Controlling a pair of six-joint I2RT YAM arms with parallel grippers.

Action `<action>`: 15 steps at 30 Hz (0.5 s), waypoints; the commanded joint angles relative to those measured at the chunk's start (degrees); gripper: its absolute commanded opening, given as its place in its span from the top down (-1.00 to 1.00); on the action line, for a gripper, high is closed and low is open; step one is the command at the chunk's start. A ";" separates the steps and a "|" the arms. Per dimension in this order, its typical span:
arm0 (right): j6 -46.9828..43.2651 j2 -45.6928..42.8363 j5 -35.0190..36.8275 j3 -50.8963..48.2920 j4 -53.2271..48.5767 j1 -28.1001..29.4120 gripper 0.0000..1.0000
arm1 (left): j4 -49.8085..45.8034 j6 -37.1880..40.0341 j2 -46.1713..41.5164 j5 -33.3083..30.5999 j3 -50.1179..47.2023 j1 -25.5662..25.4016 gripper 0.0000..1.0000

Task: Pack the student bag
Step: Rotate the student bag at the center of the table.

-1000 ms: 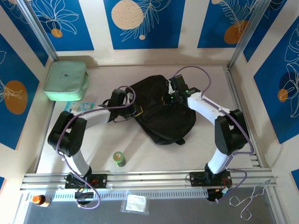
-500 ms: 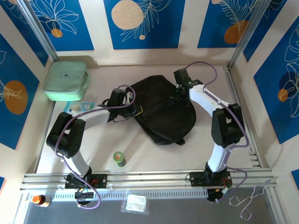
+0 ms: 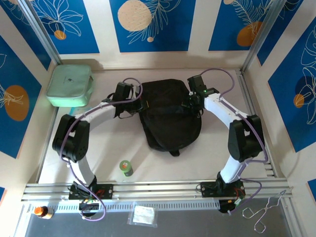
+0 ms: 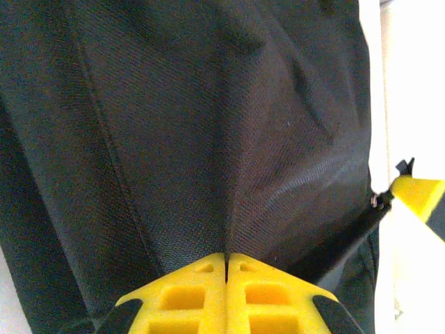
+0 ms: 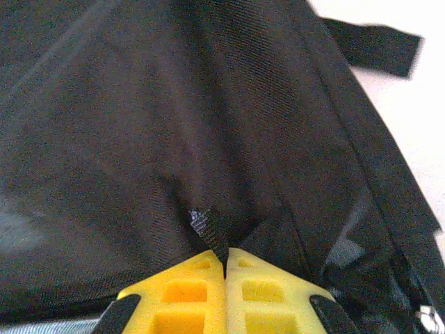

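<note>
Top external view: the student bag (image 3: 170,118) lies mid-tabletop (image 3: 98,158), between both arms. Left wrist view shows the left jaws pressed fully together, pinching a fold of the bag's black fabric at its left edge. At its right edge, the right jaws are likewise clamped tight on a fold with a small webbing tab.

the left gripper (image 4: 227,261) has its yellow fingers (image 4: 188,296) pressed together at the bottom edge, pinching a raised fold of the black student bag (image 4: 174,125). at the right, a second yellow piece (image 4: 419,194) sits against the bag's edge, over the pale desk (image 4: 410,83).
</note>
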 commanded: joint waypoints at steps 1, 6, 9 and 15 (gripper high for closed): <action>0.74 -2.53 -2.22 -0.18 2.08 -1.25 0.94 | 0.86 4.15 2.16 -3.12 5.55 0.89 0.91; -0.12 -5.38 -2.44 0.46 1.09 -1.56 0.12 | -2.75 5.53 0.84 -7.67 7.44 1.19 0.14; -2.00 -10.22 0.18 -1.22 1.88 -1.79 -0.19 | -6.79 8.13 -4.03 -13.39 6.30 1.38 -0.15; -6.34 -23.23 12.95 -9.06 7.13 -3.32 -0.88 | -10.75 15.72 -19.82 -33.27 -2.36 1.54 -0.64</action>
